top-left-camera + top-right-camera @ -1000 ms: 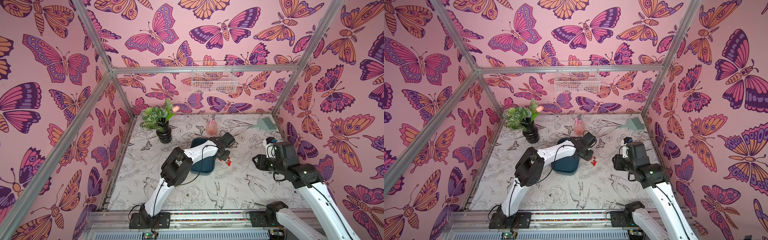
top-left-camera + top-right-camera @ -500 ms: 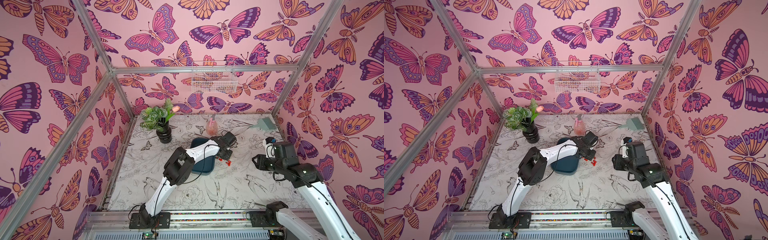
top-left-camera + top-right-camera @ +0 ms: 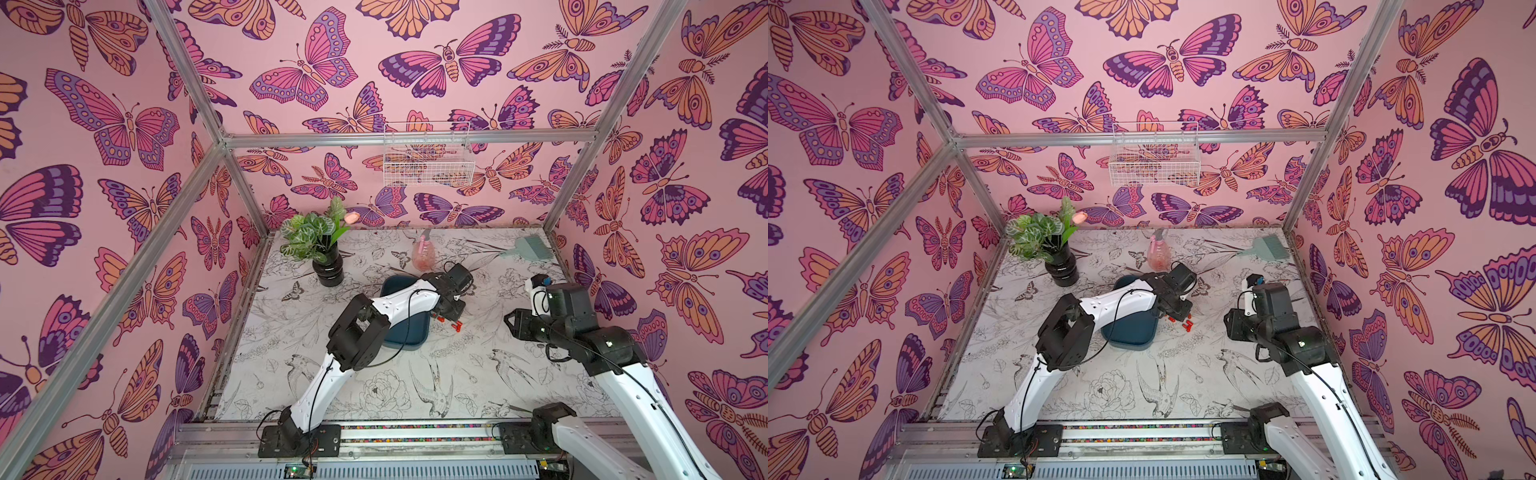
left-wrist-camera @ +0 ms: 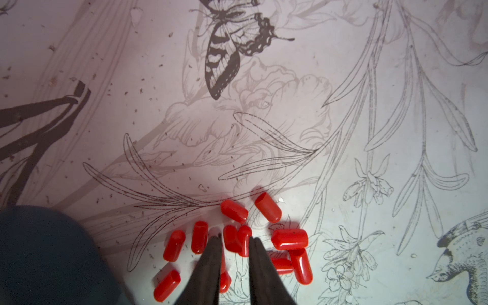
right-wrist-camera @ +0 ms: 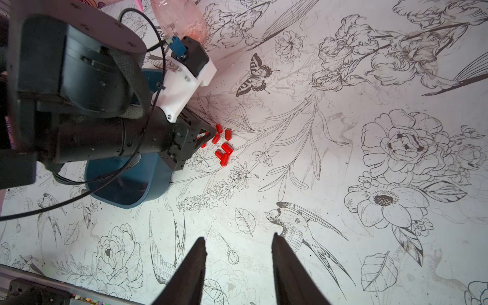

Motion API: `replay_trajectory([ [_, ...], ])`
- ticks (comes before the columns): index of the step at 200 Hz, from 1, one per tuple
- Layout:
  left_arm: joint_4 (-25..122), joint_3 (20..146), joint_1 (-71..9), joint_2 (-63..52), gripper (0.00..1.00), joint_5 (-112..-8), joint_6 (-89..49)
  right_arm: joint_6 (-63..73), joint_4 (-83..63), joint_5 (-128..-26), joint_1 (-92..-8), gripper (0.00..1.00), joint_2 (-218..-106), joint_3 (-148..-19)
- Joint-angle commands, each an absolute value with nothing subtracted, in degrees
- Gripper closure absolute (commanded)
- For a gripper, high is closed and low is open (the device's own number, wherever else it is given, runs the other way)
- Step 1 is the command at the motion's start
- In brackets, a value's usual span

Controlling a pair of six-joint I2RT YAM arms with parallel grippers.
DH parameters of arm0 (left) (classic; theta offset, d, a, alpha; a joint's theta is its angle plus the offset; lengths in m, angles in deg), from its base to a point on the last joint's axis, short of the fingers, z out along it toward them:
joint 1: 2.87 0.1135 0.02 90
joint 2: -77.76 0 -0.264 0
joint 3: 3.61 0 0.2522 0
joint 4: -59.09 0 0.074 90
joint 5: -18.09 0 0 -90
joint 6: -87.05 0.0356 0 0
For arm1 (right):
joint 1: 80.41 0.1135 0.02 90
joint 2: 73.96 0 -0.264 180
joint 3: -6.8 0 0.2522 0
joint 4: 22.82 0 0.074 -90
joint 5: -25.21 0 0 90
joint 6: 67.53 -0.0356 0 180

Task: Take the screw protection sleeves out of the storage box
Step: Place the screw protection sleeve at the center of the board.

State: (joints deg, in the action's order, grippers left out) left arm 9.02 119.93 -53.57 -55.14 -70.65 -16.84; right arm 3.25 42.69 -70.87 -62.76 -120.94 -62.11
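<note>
Several red-orange screw protection sleeves (image 4: 289, 239) lie loose on the table just right of the storage box (image 3: 405, 334), a dark teal tray; they show in both top views (image 3: 1185, 325) and in the right wrist view (image 5: 224, 151). My left gripper (image 4: 235, 237) hovers low over this pile, jaws slightly apart, two sleeves lying at its tips, none gripped. The left arm covers much of the storage box (image 5: 126, 190); the floor that shows is bare. My right gripper (image 5: 238, 237) stands open over the table to the right, nothing between its fingers.
A plant in a black vase (image 3: 328, 266) stands at the back left. A pink spray bottle (image 3: 424, 253) is behind the box, and a pale green brush (image 3: 528, 247) lies at the back right. A white wire basket (image 3: 428, 162) hangs on the back wall.
The left gripper's jaws have parted from shut over the pile of sleeves, after shifting slightly to the right off the box's edge. The right arm has not moved.
</note>
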Motion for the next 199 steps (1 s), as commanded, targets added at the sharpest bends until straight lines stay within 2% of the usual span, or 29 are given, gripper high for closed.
replay_trajectory([
  [1, 7.7, 121.0, -53.8, -54.8, 0.7, -71.6, -16.1, 3.7, 42.2, -71.4, -63.2, 0.55, -121.0, -61.8],
  [33, 7.8, 120.8, -53.8, -52.4, 0.65, -71.5, -16.3, 3.7, 42.0, -71.8, -63.2, 0.55, -121.8, -61.8],
  [79, 10.6, 117.2, -54.3, -42.6, 0.62, -71.5, -16.8, 3.8, 41.6, -73.5, -63.2, 0.54, -124.1, -62.4],
  [106, 11.5, 112.9, -54.2, -35.5, 0.62, -76.9, -20.0, 2.5, 38.5, -77.7, -63.2, 0.54, -127.2, -62.6],
  [135, 12.8, 102.3, -51.5, -26.1, 0.62, -78.7, -24.1, 1.3, 35.0, -83.6, -62.8, 0.54, -133.5, -64.7],
  [199, 20.4, 73.5, -45.5, -2.2, 0.62, -77.9, -29.9, 0.0, 28.6, -80.4, -57.7, 0.55, -148.6, -70.5],
])
